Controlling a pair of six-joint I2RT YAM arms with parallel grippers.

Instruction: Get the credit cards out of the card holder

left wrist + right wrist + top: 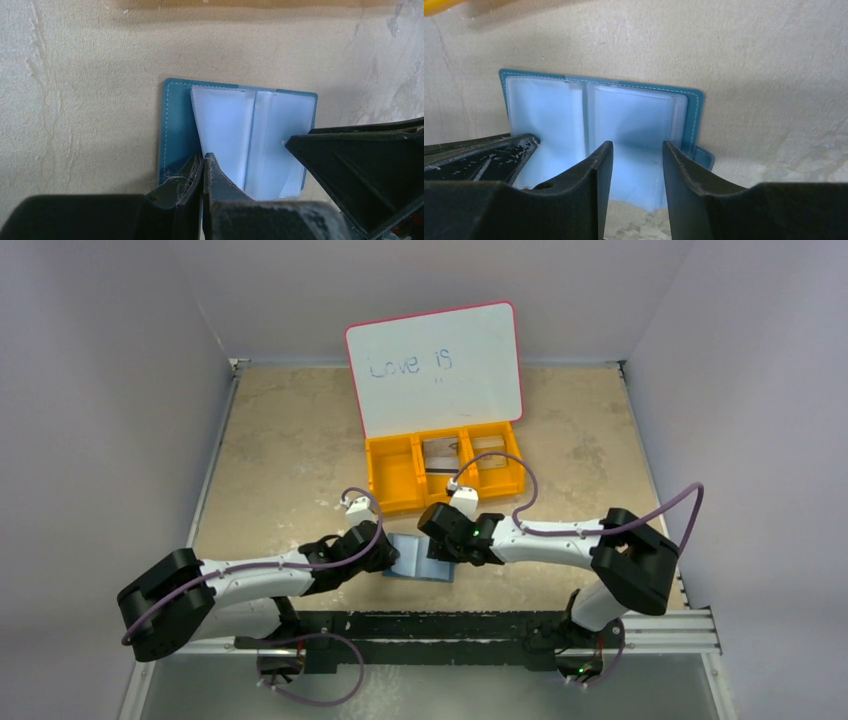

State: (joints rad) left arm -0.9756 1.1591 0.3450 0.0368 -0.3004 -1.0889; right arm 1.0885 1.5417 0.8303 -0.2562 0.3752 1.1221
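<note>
Your holder [265, 130] lies open and flat on the table [280, 440], near its front edge, between your two arms. The teal cover faces down and the pale blue sleeves face up.

Your left end effector [204, 162] is clenched tight on the near edge of the holder's left side. Its tips meet where one clear sleeve lifts and narrows to a point, so it appears to pinch that sleeve.

Your right end effector [636, 152] is released. Its two fingers stand apart with nothing between them, low over the near part of the right-hand sleeves. You cannot tell from these views whether the tips touch the plastic, or whether any sleeve has something in it.

Behind the holder sits the orange bin [392, 480]. Flat grey pieces that look like cards [440, 454] lie in its middle and right compartments. The whiteboard [435, 365] leans up behind the bin.
</note>
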